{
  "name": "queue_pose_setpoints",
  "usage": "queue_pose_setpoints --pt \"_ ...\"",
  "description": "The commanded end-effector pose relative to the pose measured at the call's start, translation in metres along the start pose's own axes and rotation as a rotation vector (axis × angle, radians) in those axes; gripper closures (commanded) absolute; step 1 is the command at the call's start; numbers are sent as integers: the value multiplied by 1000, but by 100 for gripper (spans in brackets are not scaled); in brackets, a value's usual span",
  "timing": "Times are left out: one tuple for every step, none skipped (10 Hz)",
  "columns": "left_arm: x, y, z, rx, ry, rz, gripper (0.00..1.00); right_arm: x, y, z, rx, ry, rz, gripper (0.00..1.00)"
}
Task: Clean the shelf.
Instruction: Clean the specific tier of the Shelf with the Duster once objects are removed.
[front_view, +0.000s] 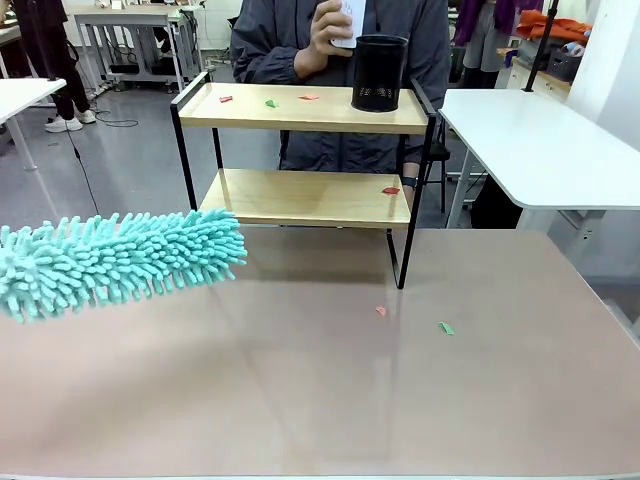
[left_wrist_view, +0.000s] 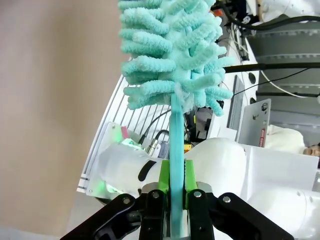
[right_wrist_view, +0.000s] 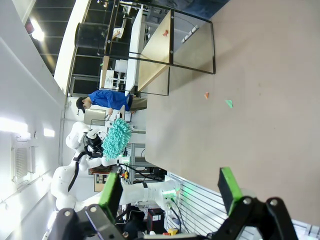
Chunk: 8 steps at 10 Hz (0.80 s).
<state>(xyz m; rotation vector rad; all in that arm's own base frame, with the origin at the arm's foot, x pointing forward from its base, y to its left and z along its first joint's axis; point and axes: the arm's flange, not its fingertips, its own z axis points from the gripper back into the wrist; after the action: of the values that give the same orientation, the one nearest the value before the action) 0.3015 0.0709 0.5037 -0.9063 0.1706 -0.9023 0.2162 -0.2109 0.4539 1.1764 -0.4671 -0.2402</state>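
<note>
Turquoise fluff of the duster (front_view: 120, 262) is seen nearest, over the near left of the table (front_view: 320, 420), well apart from the shelf (front_view: 300, 120), which is set at the far middle before a person. Little can be judged done: paper scraps (front_view: 270, 102) are left on the top board beside a black mesh cup (front_view: 379, 72), one on the lower board, two on the table. The duster's handle is clamped between the green pads (left_wrist_view: 164, 176) of the left gripper (left_wrist_view: 174, 177), while the right gripper (right_wrist_view: 170, 185) is spread wide and nothing is held by it.
</note>
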Motion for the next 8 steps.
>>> queue_pose_setpoints --pt "12 -9 5 0 11 -37 100 1 1 0 15 -6 27 0" --pt "12 -9 5 0 11 -37 100 1 1 0 15 -6 27 0" --pt "12 -9 5 0 11 -37 100 1 1 0 15 -6 27 0" --pt "10 -5 2 11 18 -24 88 1 1 0 15 -6 27 0" --pt "26 -8 -4 36 -51 29 88 1 1 0 15 -6 27 0" --pt "46 -10 -14 87 -126 83 88 1 1 0 15 -6 27 0" --pt "65 -15 -26 124 -130 23 88 1 1 0 15 -6 27 0" --pt "79 -22 -35 194 -148 44 88 1 1 0 15 -6 27 0"
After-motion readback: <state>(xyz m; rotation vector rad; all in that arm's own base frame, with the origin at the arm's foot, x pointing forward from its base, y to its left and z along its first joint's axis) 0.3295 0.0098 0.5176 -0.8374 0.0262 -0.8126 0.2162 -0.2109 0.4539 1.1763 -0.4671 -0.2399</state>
